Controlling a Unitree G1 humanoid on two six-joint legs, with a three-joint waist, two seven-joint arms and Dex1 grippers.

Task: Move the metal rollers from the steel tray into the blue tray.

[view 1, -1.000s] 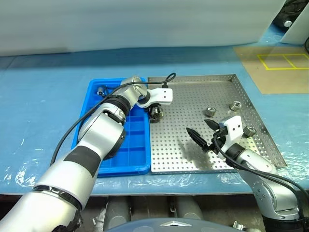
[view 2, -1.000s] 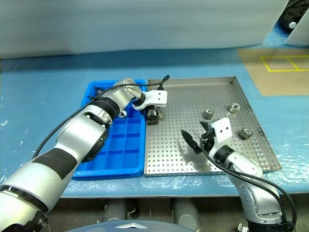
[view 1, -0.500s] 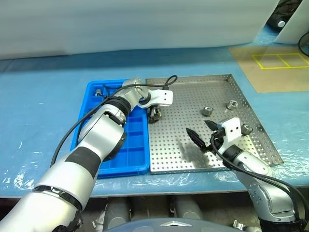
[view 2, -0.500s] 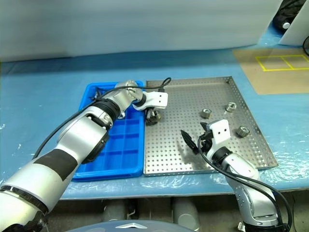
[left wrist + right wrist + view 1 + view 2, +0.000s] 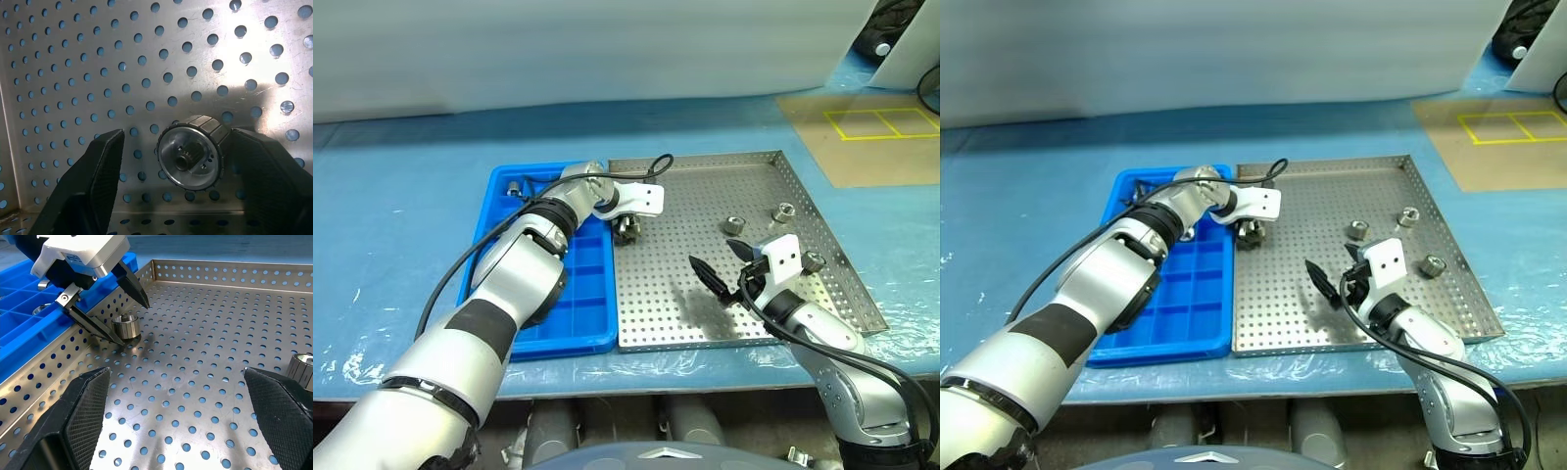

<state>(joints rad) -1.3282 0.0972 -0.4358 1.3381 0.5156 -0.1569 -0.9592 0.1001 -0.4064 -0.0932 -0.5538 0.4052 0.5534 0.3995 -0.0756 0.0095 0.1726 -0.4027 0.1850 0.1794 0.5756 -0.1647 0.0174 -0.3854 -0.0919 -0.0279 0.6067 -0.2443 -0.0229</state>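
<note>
My left gripper points down at the steel tray's left edge, open, with a finger on each side of one metal roller that stands on the perforated floor. A gap shows between that roller and the left finger. Three more metal rollers lie on the tray's right half. The blue tray adjoins the steel tray on its left and holds a roller in a far compartment. My right gripper hovers open and empty over the steel tray's near right part.
Both trays sit on a blue plastic-covered table. The left arm's black cable loops over the steel tray's far left corner. A brown patch with yellow tape lies far right. The steel tray's low rim bounds the rollers.
The whole picture has shifted slightly, so the camera moved. My left gripper's wrist has turned a little over the roller. Both hands stay where they were.
</note>
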